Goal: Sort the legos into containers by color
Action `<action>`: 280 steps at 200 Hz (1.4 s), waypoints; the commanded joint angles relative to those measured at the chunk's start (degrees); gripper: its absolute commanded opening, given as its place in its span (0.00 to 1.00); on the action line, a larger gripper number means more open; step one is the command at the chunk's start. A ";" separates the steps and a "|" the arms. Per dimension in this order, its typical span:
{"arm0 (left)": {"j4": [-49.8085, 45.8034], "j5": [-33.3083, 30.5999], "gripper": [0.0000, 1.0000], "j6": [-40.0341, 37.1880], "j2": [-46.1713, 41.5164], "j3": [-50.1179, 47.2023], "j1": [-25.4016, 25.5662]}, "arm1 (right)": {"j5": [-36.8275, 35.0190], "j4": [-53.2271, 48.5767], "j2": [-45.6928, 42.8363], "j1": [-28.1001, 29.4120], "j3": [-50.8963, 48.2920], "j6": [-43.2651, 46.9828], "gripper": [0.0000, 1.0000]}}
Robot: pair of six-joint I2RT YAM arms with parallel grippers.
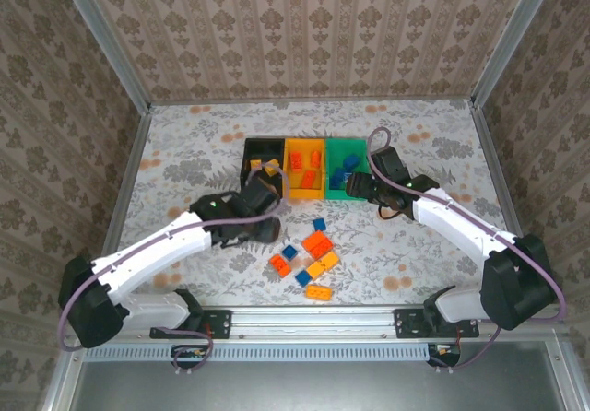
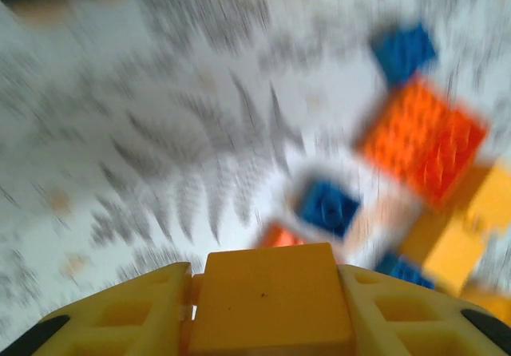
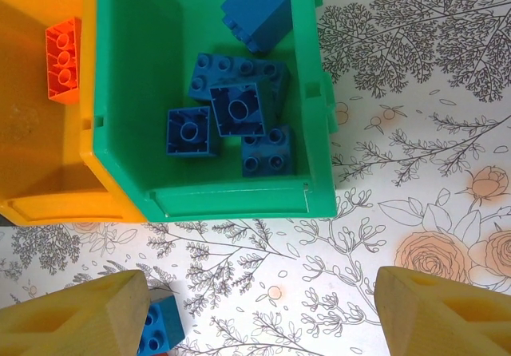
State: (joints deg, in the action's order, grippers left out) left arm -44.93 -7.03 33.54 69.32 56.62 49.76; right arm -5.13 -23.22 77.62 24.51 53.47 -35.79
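Legos (image 1: 318, 242) are partly sorted: blues are in the green bin (image 3: 120, 92), red-orange ones in the yellow bin (image 1: 304, 194) and yellows in the black bin (image 1: 247, 158). About nine lie loose on the tabletop (image 1: 184, 144). The left claw (image 2: 268, 272) pinches a yellow brick (image 2: 271, 312). The right claw (image 3: 263, 316) hangs open and empty beside the green bin. The bins look partly obstructed.

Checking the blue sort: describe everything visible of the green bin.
The green bin is a glossy plastic box, rectangular, open-topped, upright on the floral table at the right end of the row, its left wall joined to the orange-yellow bin. About five blue bricks lie inside, one tilted near the far wall.
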 commanded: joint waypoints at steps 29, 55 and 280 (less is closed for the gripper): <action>18.81 -7.65 0.44 -8.28 12.03 8.78 -12.30 | 0.16 -0.14 -0.18 -0.52 -0.09 -0.36 0.76; 23.15 -7.74 0.43 -9.61 22.60 15.18 -16.70 | 0.22 -0.24 0.08 -0.60 -0.24 -0.34 0.76; 4.39 6.25 1.00 -7.21 7.88 0.43 1.32 | 2.12 -1.46 -3.02 -0.69 -1.57 -0.62 0.76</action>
State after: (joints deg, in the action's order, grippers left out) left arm -31.31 -3.95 25.23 78.72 61.47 47.62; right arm -4.01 -24.93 74.37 24.14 52.84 -36.01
